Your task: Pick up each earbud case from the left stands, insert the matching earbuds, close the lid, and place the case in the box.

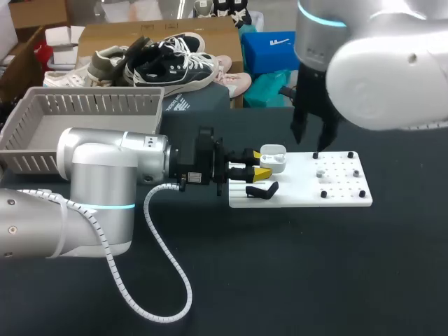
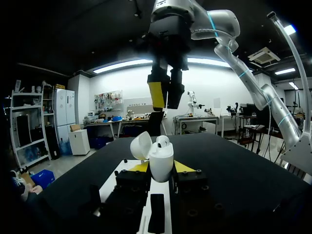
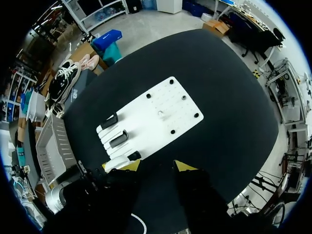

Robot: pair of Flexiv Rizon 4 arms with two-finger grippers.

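A white earbud case (image 1: 274,158) with its lid (image 2: 141,145) swung open sits between the yellow tips of my left gripper (image 1: 256,168), which is shut on it over the left end of the white board (image 1: 336,192). In the left wrist view the case (image 2: 161,165) stands upright with one earbud (image 2: 164,141) showing in its top. My right gripper (image 1: 306,145) hangs above the board just beyond the case, also seen overhead (image 2: 165,105) from the left wrist. Seen from its own wrist, the right gripper (image 3: 157,166) has its fingers apart with nothing between them.
The grey basket (image 1: 91,112) stands at the back left, behind my left arm. Black stands (image 3: 118,139) lie on the board's left part, one (image 1: 262,190) right beside the held case. Small pegs (image 1: 323,194) dot the board's right half. A white cable (image 1: 164,259) loops over the table in front.
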